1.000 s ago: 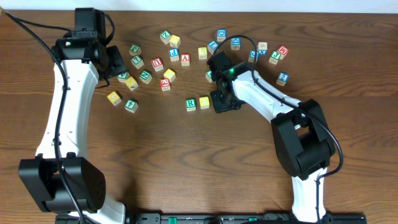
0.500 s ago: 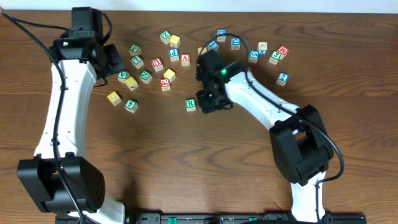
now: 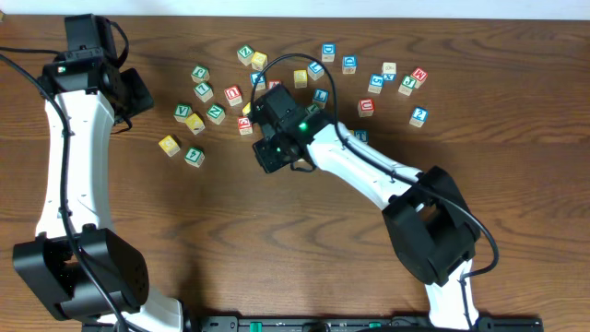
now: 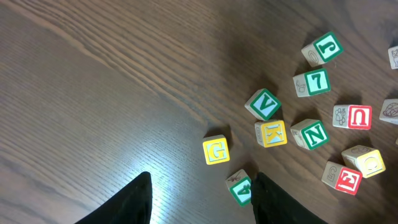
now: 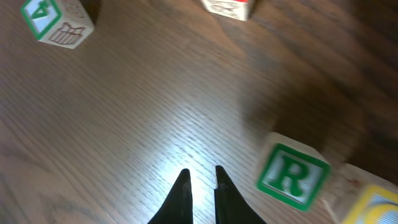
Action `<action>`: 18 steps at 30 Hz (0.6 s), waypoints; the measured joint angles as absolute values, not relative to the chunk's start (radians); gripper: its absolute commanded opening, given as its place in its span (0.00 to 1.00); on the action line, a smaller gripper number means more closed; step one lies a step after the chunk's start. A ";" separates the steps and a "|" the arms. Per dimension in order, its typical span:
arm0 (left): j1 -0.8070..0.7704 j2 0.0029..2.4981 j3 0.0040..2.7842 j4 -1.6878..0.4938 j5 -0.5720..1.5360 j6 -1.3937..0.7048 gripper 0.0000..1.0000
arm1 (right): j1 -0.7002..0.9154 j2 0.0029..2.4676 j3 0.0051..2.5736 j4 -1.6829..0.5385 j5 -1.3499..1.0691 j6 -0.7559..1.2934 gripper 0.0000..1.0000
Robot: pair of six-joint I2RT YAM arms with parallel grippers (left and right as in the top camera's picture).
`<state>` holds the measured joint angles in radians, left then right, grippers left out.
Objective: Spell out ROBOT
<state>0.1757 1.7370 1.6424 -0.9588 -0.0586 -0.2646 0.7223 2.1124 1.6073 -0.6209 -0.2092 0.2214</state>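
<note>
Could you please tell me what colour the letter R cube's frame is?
Green, letter too; the R cube shows best in the right wrist view.

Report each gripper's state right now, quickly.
Left gripper: open, holding nothing.
Right gripper: almost closed, only a slim gap, holding nothing; the R cube sits apart from it.

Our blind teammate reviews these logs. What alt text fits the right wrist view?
The right gripper hangs over the wooden table, jaws almost shut and empty. To its right sits a green-framed R cube with a yellow-topped cube right beside it; a green 4 cube and a red-lettered cube lie at the top edge.
</note>
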 measured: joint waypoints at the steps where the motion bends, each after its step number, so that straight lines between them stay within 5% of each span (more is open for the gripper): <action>1: 0.176 1.737 1.642 -0.961 -0.059 -0.265 0.51 | 0.728 2.115 1.607 -0.615 -0.209 0.223 0.08; 18: 0.176 1.737 1.642 -0.974 -0.059 -0.265 0.50 | 0.743 2.156 1.607 -0.633 -0.062 0.317 0.07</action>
<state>0.1757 1.7370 1.6424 -0.9741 -0.0589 -0.2649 0.7429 2.1555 1.6073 -0.6331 -0.0616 0.3168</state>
